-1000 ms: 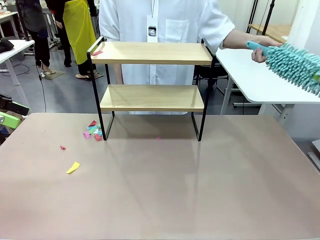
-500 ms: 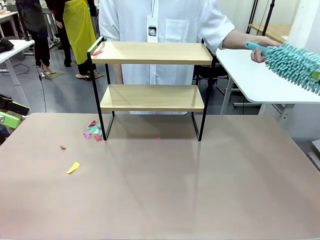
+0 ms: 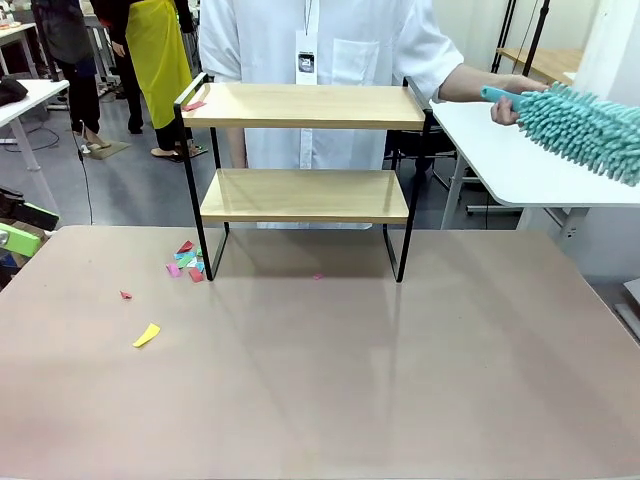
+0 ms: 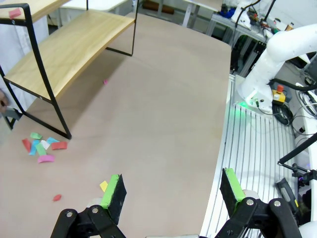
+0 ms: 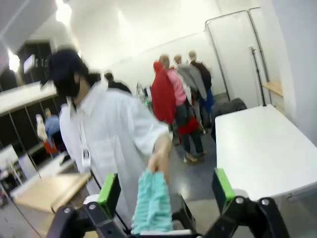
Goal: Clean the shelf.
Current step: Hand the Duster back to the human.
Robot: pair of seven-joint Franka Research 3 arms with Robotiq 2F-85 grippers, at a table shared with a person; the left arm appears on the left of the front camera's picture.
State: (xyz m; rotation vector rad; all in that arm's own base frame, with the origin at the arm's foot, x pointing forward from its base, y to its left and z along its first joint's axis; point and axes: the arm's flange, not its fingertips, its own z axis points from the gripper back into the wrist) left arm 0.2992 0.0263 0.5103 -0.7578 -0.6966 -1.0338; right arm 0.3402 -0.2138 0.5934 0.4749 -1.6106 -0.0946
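Note:
The shelf (image 3: 303, 106), two light wood boards in a thin black frame, stands at the far side of the table; a red paper scrap (image 3: 194, 105) lies on its top board. At the right, a person's hand (image 3: 512, 100) holds a teal fluffy duster (image 3: 585, 125) by its handle. In the right wrist view the duster (image 5: 152, 201) hangs between the wide-apart fingers of my open right gripper (image 5: 166, 191), gripped by the person's hand (image 5: 159, 161). My left gripper (image 4: 173, 191) is open over the table's left side, away from the shelf (image 4: 64, 47).
Coloured paper scraps (image 3: 186, 262) lie by the shelf's left front leg, with a yellow scrap (image 3: 146, 335) and a small red one (image 3: 125, 295) nearer me. A white side table (image 3: 520, 160) stands at the right. The person in white stands behind the shelf.
The duster has shifted a little left and up in the person's hand. The green bit that showed at its right end is gone from the front view.

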